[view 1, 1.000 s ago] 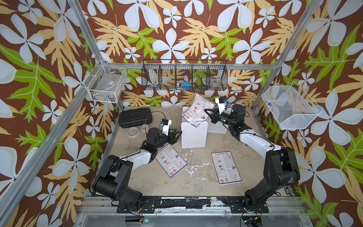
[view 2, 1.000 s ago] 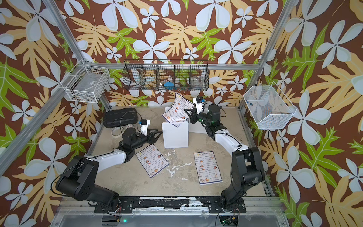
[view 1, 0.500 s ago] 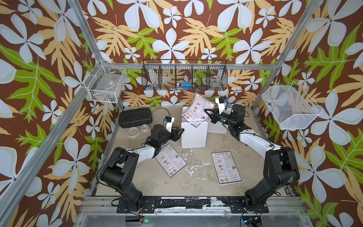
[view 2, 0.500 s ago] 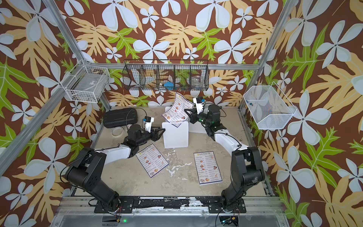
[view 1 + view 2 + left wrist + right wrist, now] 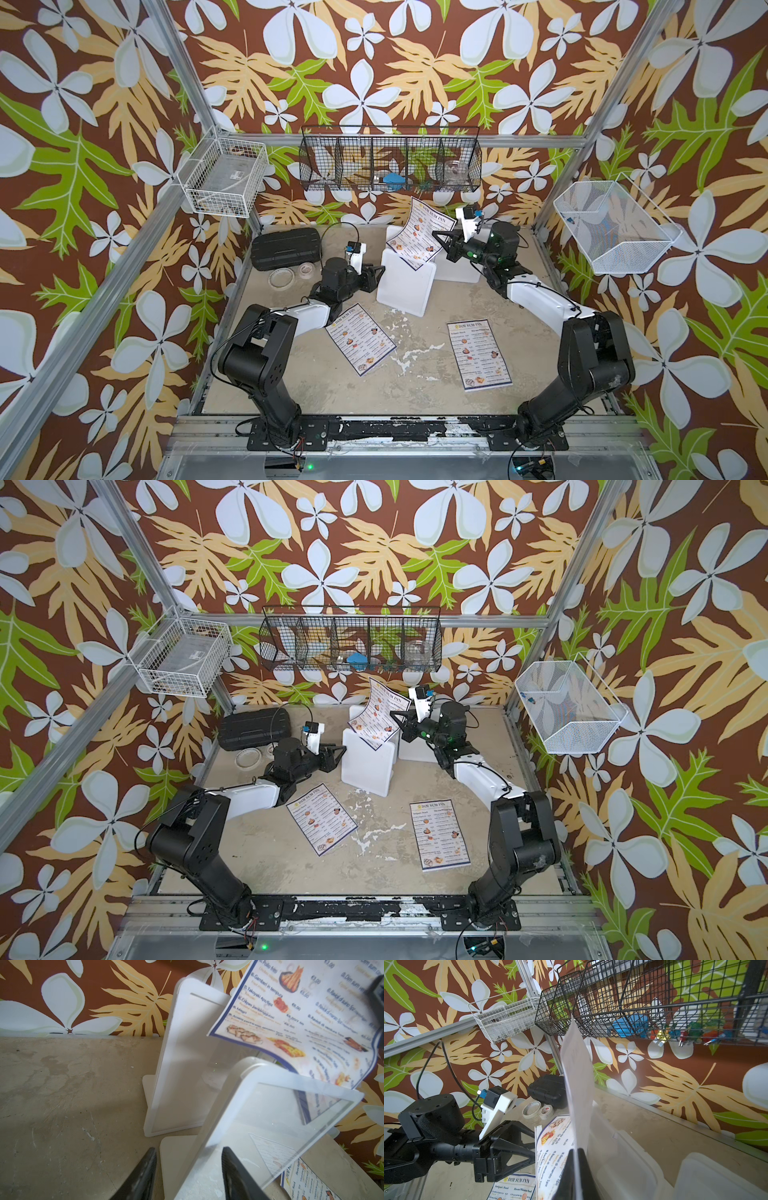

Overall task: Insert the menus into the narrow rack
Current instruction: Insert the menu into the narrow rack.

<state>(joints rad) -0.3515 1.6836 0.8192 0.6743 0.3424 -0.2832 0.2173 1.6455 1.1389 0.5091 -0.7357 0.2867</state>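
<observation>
The right gripper (image 5: pixel 437 237) is pressed together on the side edge of one menu (image 5: pixel 419 232), which is held in the air, tilted, over the near rack (image 5: pixel 405 291). From that gripper the sheet lies toward the left arm's side. Its long axis is slanted from the back wall down to the rack's top edge, where its lower corner is placed.

In the left wrist view the menu (image 5: pixel 311 1012) is seen bowed over the rack (image 5: pixel 270 1126), and a strip of its blue border shows through the clear panel. Whether the corner is inside the slot or only behind the panel cannot be told.

The left gripper (image 5: pixel 379 272) is held partly spread at the rack's side edge, with a finger (image 5: pixel 145 1174) on either side of the panel; contact cannot be made out.

The coming move is judged to turn on the sheet's lower edge being brought parallel with the slot, which it now crosses at an angle.

A second menu (image 5: pixel 360 338) lies flat on the table (image 5: pixel 415 386) nearer the left arm, and a third menu (image 5: pixel 478 355) nearer the right.
</observation>
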